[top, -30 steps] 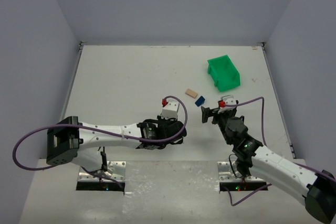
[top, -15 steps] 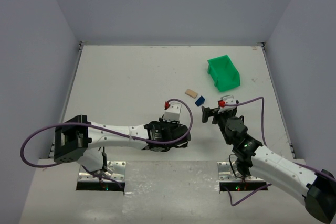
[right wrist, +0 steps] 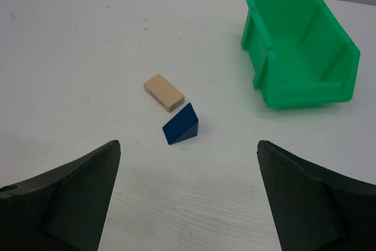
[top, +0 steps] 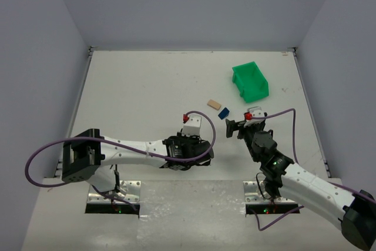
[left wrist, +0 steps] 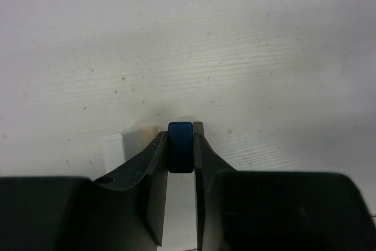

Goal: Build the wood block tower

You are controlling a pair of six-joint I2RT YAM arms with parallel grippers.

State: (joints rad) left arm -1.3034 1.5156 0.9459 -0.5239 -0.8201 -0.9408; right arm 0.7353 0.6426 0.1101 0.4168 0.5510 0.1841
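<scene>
Risk: left hand [left wrist: 180,139], clamped on dark blue block [left wrist: 180,148] low over pale blocks [left wrist: 141,138] near middle of worktop [left wrist: 247,51] near edge, may knock them on release; finger sits just beside them. Right hand [right wrist: 187,163] wide open, empty, facing blue wedge [right wrist: 181,124] and tan plank [right wrist: 164,92].

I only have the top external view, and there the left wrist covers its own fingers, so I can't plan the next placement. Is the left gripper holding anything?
Observer: Yes. The left wrist view shows the left gripper shut on a dark blue block.
Operator: Is anything lying close to it?
Observer: Pale blocks lie right beside it, on the left in that view and partly hidden. I cannot tell whether they touch it.
Operator: And the right gripper?
Observer: The right wrist view shows the right gripper open and empty, with the blue wedge and the tan plank ahead of it.
</scene>
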